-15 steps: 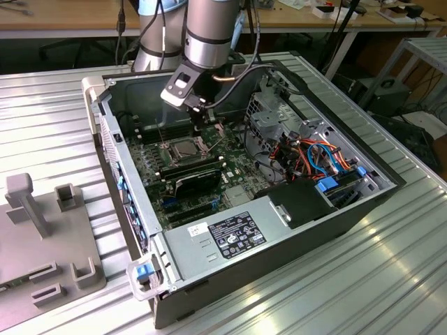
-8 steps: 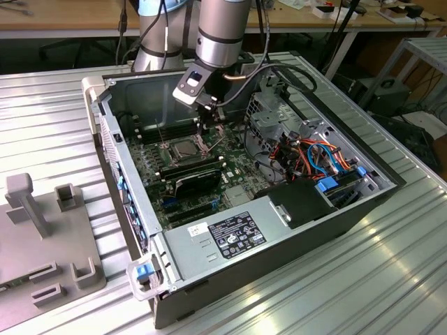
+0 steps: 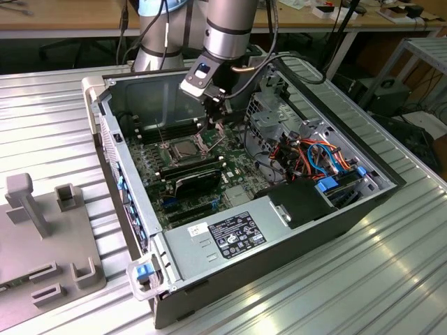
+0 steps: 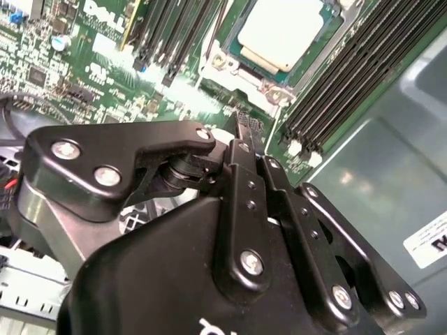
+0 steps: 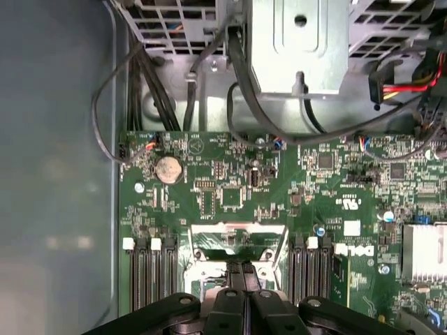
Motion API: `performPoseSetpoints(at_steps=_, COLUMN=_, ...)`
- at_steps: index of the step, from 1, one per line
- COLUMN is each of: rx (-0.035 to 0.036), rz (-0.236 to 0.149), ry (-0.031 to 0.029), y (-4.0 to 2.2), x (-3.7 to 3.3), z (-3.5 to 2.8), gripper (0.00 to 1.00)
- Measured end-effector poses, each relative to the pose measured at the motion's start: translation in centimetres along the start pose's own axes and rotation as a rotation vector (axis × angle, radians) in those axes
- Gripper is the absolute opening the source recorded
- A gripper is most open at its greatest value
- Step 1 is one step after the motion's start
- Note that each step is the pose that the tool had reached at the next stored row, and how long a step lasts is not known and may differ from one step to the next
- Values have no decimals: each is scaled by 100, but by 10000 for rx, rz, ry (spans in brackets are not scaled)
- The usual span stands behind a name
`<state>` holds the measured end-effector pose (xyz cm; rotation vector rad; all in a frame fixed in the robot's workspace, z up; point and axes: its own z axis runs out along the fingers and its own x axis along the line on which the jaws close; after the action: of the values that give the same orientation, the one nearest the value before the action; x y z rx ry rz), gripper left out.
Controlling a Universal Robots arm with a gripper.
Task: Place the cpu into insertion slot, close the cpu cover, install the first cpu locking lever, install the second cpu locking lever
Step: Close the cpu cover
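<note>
Grey steel computer case [image 3: 150,98] lies open on the ribbed tabletop [image 3: 56,125]. Inside it, on the green motherboard [image 3: 234,164], the insertion slot [image 3: 181,151] holds the cpu [image 4: 288,31]. The black jaws, pressed together, hang near it.

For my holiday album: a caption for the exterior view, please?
Robot gripper hovers inside an open computer case, close beside the cpu.

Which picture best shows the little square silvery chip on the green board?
The second wrist view: the small flat square silvery-grey cpu is close and bright, though cut off at the edge. The exterior view shows it as a tiny grey square. In the first wrist view the gripper hides part of that spot.
</note>
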<state>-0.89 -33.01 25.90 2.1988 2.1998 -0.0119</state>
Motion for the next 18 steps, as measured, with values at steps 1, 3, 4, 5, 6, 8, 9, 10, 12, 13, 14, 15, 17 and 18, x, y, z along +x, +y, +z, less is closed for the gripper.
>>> performPoseSetpoints(at_steps=1, rx=-1, rz=1, ry=-1, y=13, x=0, z=-8, gripper=11)
performPoseSetpoints(at_steps=3, rx=0, rz=0, ry=-8, y=60, x=-1, z=-26, gripper=11)
performPoseSetpoints(at_steps=4, rx=0, rz=1, ry=-11, y=79, x=-1, z=-30, gripper=11)
performPoseSetpoints(at_steps=5, rx=0, rz=0, ry=-16, y=114, x=-1, z=-35, gripper=11)
performPoseSetpoints(at_steps=6, rx=-1, rz=1, ry=-18, y=141, x=-1, z=-37, gripper=11)
performPoseSetpoints(at_steps=8, rx=0, rz=0, ry=-28, y=192, x=-2, z=-43, gripper=11)
performPoseSetpoints(at_steps=9, rx=0, rz=0, ry=-27, y=224, x=-2, z=-49, gripper=11)
performPoseSetpoints(at_steps=10, rx=0, rz=2, ry=-26, y=258, x=-2, z=-52, gripper=11)
performPoseSetpoints(at_steps=12, rx=0, rz=-1, ry=-34, y=301, x=-1, z=-55, gripper=11)
performPoseSetpoints(at_steps=13, rx=1, rz=0, ry=-44, y=321, x=-1, z=-56, gripper=11)
performPoseSetpoints(at_steps=14, rx=1, rz=0, ry=-55, y=338, x=0, z=-56, gripper=11)
performPoseSetpoints(at_steps=15, rx=2, rz=0, ry=-69, y=363, x=0, z=-57, gripper=11)
performPoseSetpoints(at_steps=17, rx=2, rz=-1, ry=-85, y=412, x=1, z=-56, gripper=11)
performPoseSetpoints(at_steps=18, rx=3, rz=0, ry=-90, y=437, x=2, z=-55, gripper=11)
